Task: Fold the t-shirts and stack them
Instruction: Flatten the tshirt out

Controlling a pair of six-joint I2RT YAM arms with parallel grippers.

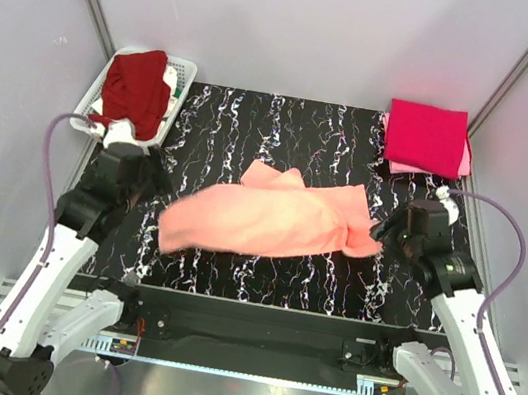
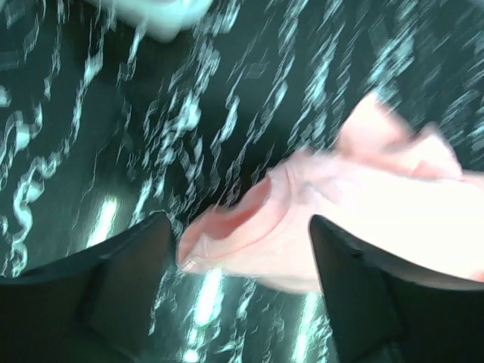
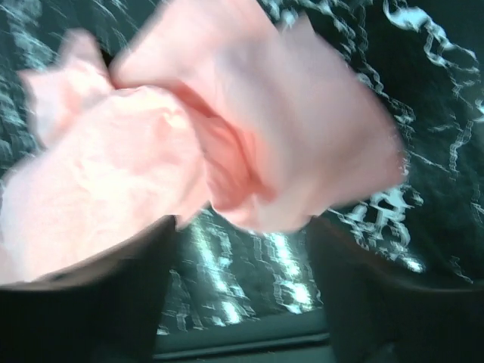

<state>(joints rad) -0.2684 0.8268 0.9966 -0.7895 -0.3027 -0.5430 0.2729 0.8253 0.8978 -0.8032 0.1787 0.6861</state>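
- The left gripper (image 2: 238, 219) sits at the salmon-peach t-shirt's (image 1: 270, 221) 9 o'clock end. Its jaws stand wide apart, and the cloth's curled hem is between them, still in the air, touched by neither finger. It is released and grips nothing.
- The right gripper (image 3: 242, 223) is at the shirt's 3 o'clock end, well above the edge. Its fingers are parted, with a bunched lobe of fabric just ahead of them. The wrist view is blurred, but nothing looks pinched.
- Placing one gripper at each end suits a two-handed fold, since opposite edges can be lifted together and laid over evenly.
- The salmon-peach t-shirt stretches across the table's middle as a long band. An extra flap is doubled over at its 12 o'clock side, so it looks partly folded and, in my judgement, needs at least one more fold.
- At 10 o'clock a white basket (image 1: 186, 68) holds the dark maroon t-shirt (image 1: 136, 85) in a loose heap, probably waiting its turn.
- At 2 o'clock the crimson t-shirt (image 1: 426, 136) lies squarely folded on the light pink t-shirt (image 1: 403, 168). This stack is well apart from the work area, so the middle is left for folding.
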